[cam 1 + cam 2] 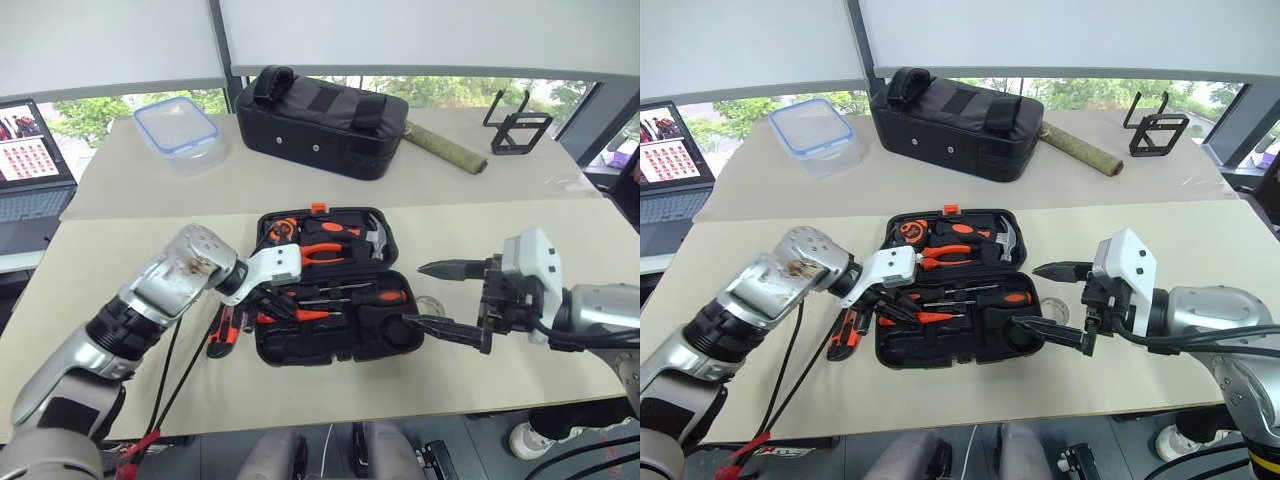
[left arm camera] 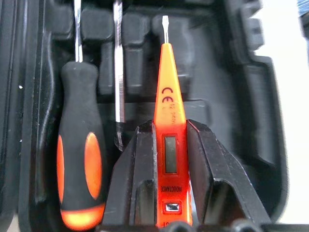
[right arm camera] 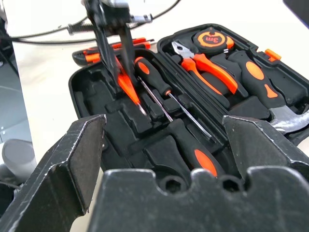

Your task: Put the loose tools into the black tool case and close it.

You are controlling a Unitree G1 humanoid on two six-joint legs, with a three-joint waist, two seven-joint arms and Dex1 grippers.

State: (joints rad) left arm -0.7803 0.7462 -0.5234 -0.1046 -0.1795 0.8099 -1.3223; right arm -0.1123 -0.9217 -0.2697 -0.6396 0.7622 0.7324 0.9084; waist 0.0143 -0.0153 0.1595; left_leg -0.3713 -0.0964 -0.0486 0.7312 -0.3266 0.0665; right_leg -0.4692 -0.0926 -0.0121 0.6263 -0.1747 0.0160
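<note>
The black tool case [image 1: 335,290] is lying open at the centre of the table [image 1: 120,250], its lid half towards twelve o'clock holding pliers [image 1: 325,252], a hammer [image 1: 372,238] and a tape measure [image 1: 282,230]. The right gripper [image 1: 440,297] is hovering at the case's three o'clock edge with its two fingers spread wide and nothing between them. The left gripper [image 2: 169,159] is reaching in from nine o'clock, pinching the slim orange tester screwdriver [image 2: 168,116] by its handle, tip aimed along the moulded slots in the near half. Two screwdrivers are already lying there, one black-and-orange handled [image 2: 79,159]. The utility knife [image 1: 226,330] is lying on the table just beside the case's nine o'clock edge.

To seat this one well, I judge the shaft should be lined up parallel with its neighbours over a free groove, lowered until the handle is resting in the recess, and only then released, keeping the fingers from nudging the seated screwdrivers.
</note>
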